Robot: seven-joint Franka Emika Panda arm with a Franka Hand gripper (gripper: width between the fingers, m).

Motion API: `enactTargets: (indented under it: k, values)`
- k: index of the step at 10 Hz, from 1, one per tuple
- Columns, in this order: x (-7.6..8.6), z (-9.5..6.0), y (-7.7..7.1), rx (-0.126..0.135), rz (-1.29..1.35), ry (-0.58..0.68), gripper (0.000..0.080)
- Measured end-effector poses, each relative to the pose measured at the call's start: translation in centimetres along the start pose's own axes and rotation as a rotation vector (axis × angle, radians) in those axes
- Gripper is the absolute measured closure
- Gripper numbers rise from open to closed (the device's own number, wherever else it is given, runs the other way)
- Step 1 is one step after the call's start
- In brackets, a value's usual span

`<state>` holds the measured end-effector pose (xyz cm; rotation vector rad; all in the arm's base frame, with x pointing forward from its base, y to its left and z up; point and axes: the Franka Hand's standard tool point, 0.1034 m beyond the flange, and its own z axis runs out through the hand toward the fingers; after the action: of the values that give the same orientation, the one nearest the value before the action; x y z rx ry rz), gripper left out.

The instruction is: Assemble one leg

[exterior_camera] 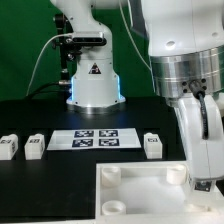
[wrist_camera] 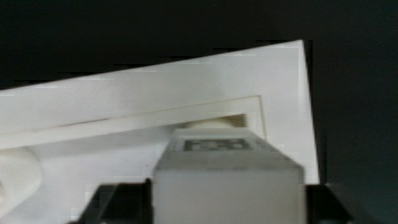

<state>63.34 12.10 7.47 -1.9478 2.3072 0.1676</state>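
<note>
Item, surface: a matte black table (exterior_camera: 30,118), with a dark backdrop behind its rear edge. At the exterior view's left edge, about mid-table, we record a loose post (exterior_camera: 8,147) and just beside it a second loose post (exterior_camera: 35,146), both white with tags on top. At mid-table lies the marker board (exterior_camera: 95,138), flat and carrying several tags. Behind it, at the rear edge, stands the robot base (exterior_camera: 94,82), white, with a triangle label and a blue glow at its foot; a pale cable (exterior_camera: 40,60) loops down on its left. Right of the board we note a third loose post (exterior_camera: 152,145). Along the front edge, toward the exterior view's right corner, lies the white panel (exterior_camera: 140,195), with round sockets at its corners. Above it hangs the gripper (exterior_camera: 202,172), opening around the leg (wrist_camera: 222,172), which sits between the dark fingers (wrist_camera: 121,205), tag face toward the wrist camera, just over a corner socket (wrist_camera: 214,125).
</note>
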Motion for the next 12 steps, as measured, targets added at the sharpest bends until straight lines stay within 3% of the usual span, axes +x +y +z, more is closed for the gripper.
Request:
enactTargets:
  k: [1,2,3,5,8,9,10,12]
  values:
    - [-0.1,0.0,0.0,0.0,-0.006,0.0,0.0289]
    - [-0.1,0.1,0.1,-0.001,-0.074,0.001,0.0289]
    - [-0.4,0.3,0.1,0.008,-0.189,0.003,0.0179]
    - [-1.2,0.4,0.3,0.004,-0.439,0.009,0.0159]
    - [-1.0,0.4,0.3,0.002,-0.752,0.011,0.0151]
    - [-0.8,0.4,0.3,-0.008,-0.897,0.017,0.0151]
    - [-0.3,0.3,0.4,-0.04,-1.093,0.04,0.0151]
    - [0.0,0.1,0.1,-0.064,-1.437,0.07,0.0151]
